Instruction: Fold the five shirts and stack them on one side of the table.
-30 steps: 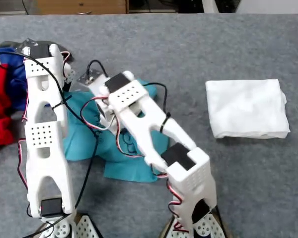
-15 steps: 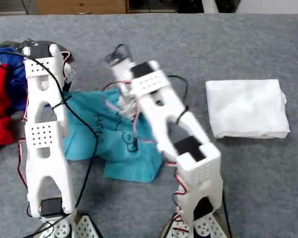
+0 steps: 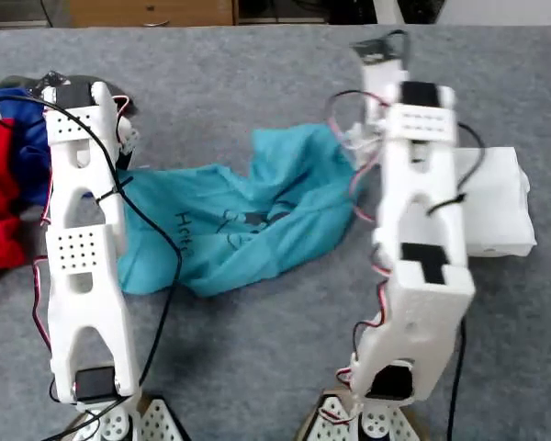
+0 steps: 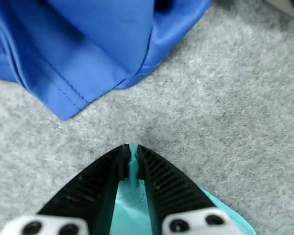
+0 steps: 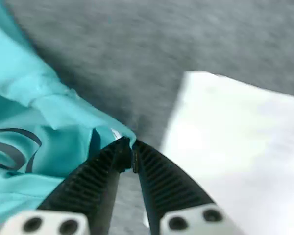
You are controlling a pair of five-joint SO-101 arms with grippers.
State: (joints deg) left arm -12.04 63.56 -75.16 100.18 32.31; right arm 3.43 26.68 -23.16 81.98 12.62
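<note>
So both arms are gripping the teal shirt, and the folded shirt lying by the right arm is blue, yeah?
Not quite: the folded shirt by the right arm is white, as the high view shows. The blue shirt lies bunched at the table's other end. The rest holds: the left gripper and the right gripper each have their fingers shut on the teal shirt.

The only writing on show is a dark, hand-drawn-looking scrawl [image 3: 182, 235] across the teal shirt [image 3: 266, 207], which lies rumpled on the worktop [image 3: 257, 83]. The folds cut through some of the scrawl, but from above a short word starting with H comes out whole. In the right wrist view, a few dark curved strokes [image 5: 12, 139] show on the same cloth, and they cannot be read.
</note>
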